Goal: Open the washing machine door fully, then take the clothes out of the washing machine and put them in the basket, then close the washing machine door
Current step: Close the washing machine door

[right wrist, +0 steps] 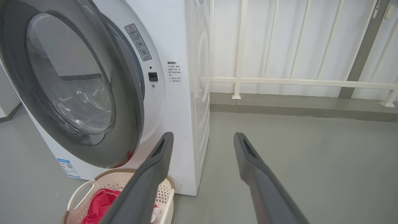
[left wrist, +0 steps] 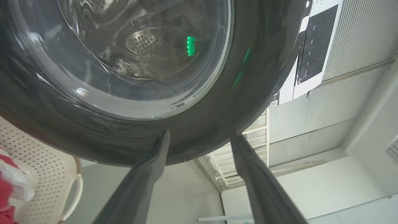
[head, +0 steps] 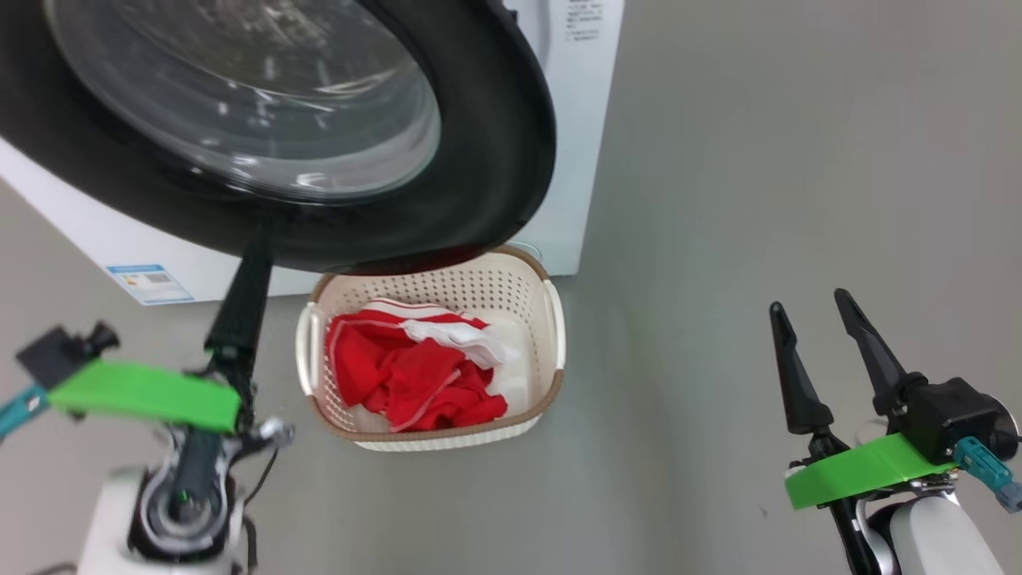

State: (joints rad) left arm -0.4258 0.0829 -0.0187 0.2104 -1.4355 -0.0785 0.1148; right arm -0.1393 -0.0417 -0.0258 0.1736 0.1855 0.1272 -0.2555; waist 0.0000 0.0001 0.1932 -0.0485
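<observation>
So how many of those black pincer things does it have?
2. The left pincer is open, its tips up by the black rim of the washing machine door; the right pincer is open too, over the floor right of the basket.

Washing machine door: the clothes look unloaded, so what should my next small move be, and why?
Probably nudge the left claw forward against the washing machine door to swing it toward the washing machine. The red clothes lie in the basket, the door stands ajar in the right wrist view, and the open claw's tips sit at its black rim.
</observation>
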